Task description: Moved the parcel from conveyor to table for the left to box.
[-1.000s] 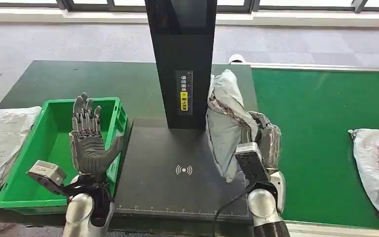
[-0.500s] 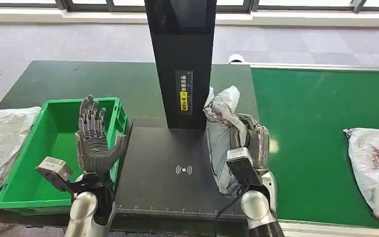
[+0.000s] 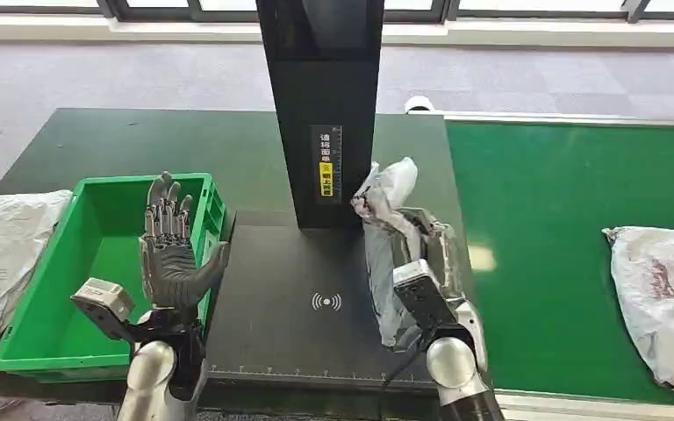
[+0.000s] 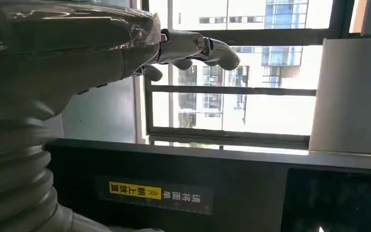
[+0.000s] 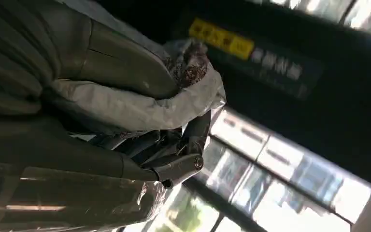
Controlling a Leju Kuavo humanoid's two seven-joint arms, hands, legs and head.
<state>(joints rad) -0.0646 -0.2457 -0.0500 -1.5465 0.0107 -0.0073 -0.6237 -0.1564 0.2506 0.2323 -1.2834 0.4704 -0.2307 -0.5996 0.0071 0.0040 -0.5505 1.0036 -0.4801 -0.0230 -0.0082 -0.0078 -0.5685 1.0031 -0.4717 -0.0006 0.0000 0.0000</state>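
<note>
- The right robot hand (image 3: 434, 254) grips the parcel (image 3: 386, 237) upright over the dark counter (image 3: 290, 298); released so, it may topple.
- The left robot hand (image 3: 168, 254) waits open and empty beside the green box (image 3: 44, 333).

Black scanner tower (image 3: 320, 105) stands upright mid-scene w/ yellow label (image 3: 326, 179) on its front; black base plate (image 3: 303, 298) below it carries a white wireless symbol (image 3: 326, 303). Second grey parcel (image 3: 663, 298) lies far along the green belt. Crumpled grey bags (image 3: 4, 250) lie just beside the bin's outer side. Grey carpet floor (image 3: 96, 74) and window frames (image 3: 44, 7) behind.
</note>
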